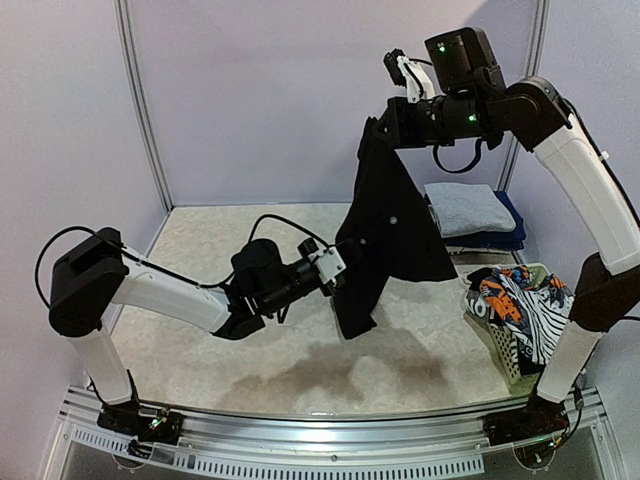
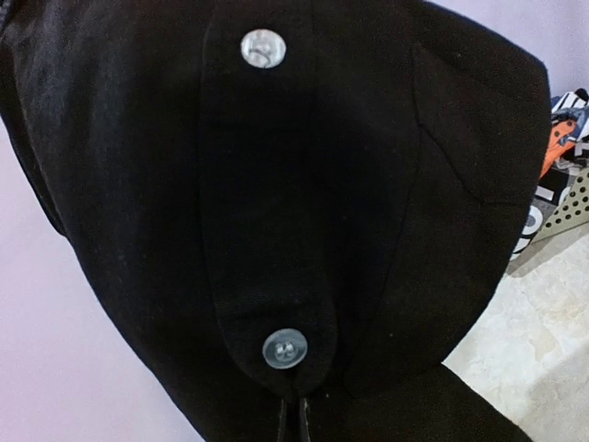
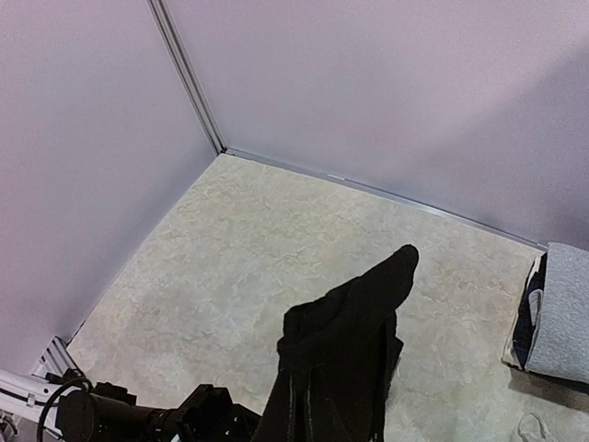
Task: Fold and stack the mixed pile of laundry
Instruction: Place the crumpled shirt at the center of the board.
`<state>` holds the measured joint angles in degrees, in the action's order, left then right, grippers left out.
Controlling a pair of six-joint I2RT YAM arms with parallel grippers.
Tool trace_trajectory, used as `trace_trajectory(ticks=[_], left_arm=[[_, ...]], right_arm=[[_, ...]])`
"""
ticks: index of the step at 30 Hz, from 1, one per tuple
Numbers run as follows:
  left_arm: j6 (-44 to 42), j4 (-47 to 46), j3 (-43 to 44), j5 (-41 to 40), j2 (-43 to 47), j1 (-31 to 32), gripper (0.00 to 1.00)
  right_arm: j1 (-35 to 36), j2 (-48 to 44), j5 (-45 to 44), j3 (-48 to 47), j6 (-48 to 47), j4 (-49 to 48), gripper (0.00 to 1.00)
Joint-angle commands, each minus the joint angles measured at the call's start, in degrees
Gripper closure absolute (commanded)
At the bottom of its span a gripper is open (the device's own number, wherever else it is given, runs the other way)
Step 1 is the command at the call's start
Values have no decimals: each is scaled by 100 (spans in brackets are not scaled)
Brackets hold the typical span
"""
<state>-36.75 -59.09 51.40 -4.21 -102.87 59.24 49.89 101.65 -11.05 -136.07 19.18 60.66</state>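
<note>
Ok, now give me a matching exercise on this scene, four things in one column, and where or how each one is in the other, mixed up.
Things:
1. black top
2. grey folded cloth
3. orange printed garment
4. left gripper

Places or states:
A. lying in the basket at the right
B. hanging in the air from the right gripper
C. on top of the navy stack at the far right
D. shut on the middle of the black top

Pairs: 1-B, 2-C, 3-A, 4-D
</note>
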Motion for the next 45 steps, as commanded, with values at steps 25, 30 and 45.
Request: trace_trajectory(ticks=[25, 30, 45], left_arm=[[2000, 9162, 4819, -346, 1212, -398, 100], [3211, 9029, 4343, 1125, 922, -1000, 100], [4331, 9245, 5784, 2551, -3117, -2490, 100]], right_arm=[[-299, -2267, -1307, 3362, -272, -1232, 1], [-302, -3155, 469, 4995, -414, -1834, 3], [-170, -2428, 2068, 7206, 54, -3683, 25]])
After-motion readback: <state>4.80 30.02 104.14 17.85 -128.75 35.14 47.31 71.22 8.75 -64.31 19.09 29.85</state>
